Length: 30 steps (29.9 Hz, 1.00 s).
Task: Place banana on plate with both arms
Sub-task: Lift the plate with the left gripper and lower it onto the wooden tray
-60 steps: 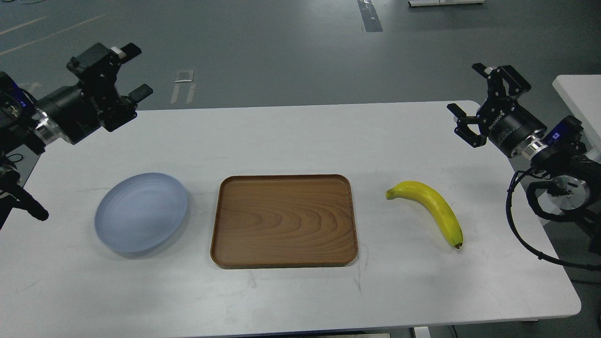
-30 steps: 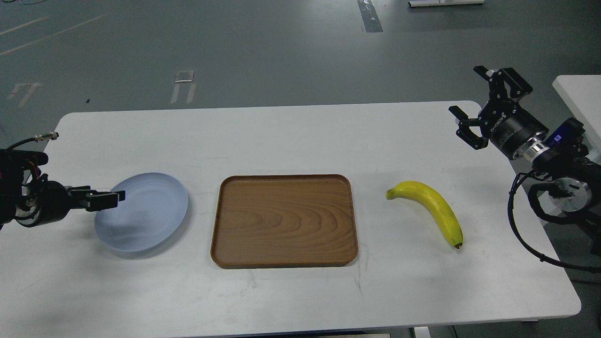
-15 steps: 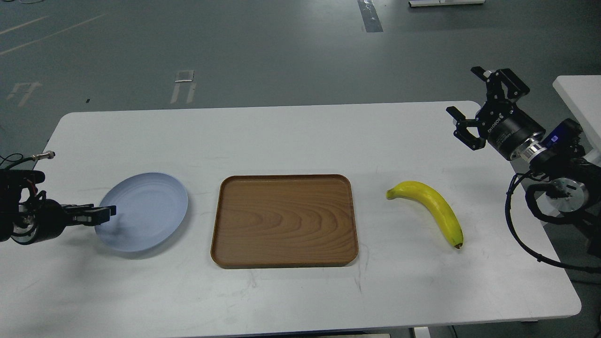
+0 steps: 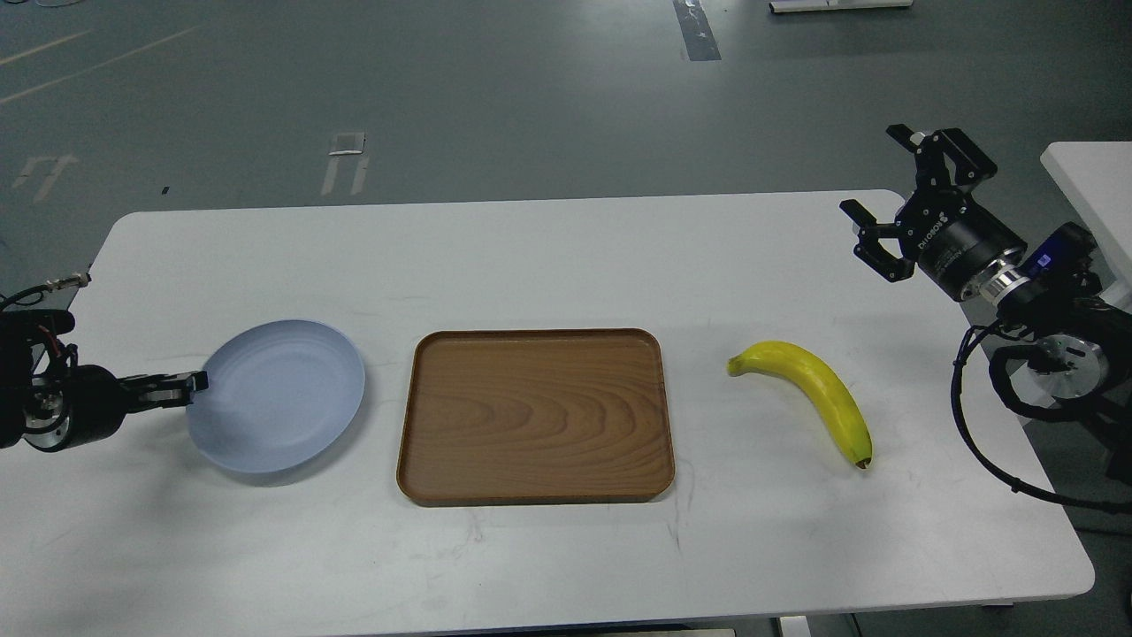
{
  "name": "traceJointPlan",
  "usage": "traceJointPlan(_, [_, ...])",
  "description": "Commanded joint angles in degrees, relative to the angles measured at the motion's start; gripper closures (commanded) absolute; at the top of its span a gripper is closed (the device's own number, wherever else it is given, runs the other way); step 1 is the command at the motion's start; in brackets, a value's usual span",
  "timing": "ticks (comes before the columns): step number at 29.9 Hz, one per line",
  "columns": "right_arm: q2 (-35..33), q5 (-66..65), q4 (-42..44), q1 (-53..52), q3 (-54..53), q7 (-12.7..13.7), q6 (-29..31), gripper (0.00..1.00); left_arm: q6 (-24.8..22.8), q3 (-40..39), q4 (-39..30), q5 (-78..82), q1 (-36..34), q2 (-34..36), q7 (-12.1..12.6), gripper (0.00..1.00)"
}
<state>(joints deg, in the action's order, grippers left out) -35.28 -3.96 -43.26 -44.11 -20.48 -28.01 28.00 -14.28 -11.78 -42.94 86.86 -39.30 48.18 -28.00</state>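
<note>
The pale blue-grey plate point(image 4: 279, 398) lies on the white table point(image 4: 566, 257) at the left. My left gripper point(image 4: 195, 384) comes in low from the left, its thin fingers close together on the plate's left rim. The yellow banana point(image 4: 818, 389) lies on the table at the right, stem end towards the tray, dark tip towards the front. My right gripper point(image 4: 874, 172) is open and empty, held above the table's far right corner, well behind the banana.
A rectangular brown wooden tray point(image 4: 535, 416) lies between the plate and the banana. Another white table's corner point(image 4: 1092, 177) stands at the far right. My right arm's black cable point(image 4: 982, 442) loops over the table's right edge.
My left arm came down from high at the far left to the plate's left rim. The plate has shifted slightly right. The right gripper and the banana have barely moved.
</note>
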Motion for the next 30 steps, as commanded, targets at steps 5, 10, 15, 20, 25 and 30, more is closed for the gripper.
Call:
traceJointPlan(5, [-0.22,0.00,0.02,-0.10,0.00,0.01,0.00,0.00,-4.08,-0.09,-3.20,-1.52,-7.63,0.33,0.00,1.00])
traceJointPlan(10, [-0.22,0.00,0.02,-0.19,-0.08,0.01,0.00,0.00,-6.90,0.00,-12.58,-0.73,-15.18,0.34,0.00,1.00])
traceJointPlan(15, [-0.31,0.00,0.02,-0.19,0.00,0.01,0.00,0.00,-7.34,1.67,-19.64,2.52,-20.55,-1.85,0.00,1.00])
traceJointPlan(20, [-0.40,0.00,0.11,-0.19,0.00,0.01,0.00,0.00,-7.78,5.53,-17.89,7.45,-24.95,-11.61,0.00,1.00])
traceJointPlan(25, [-0.49,0.00,0.11,-0.36,0.00,0.01,0.00,0.00,-8.49,10.98,-11.04,7.53,-27.15,-20.48,0.00,1.00])
traceJointPlan(30, [-0.49,0.00,0.11,-0.45,0.00,0.01,0.00,0.00,-8.49,13.88,-4.27,7.45,-26.80,-26.81,0.00,1.00])
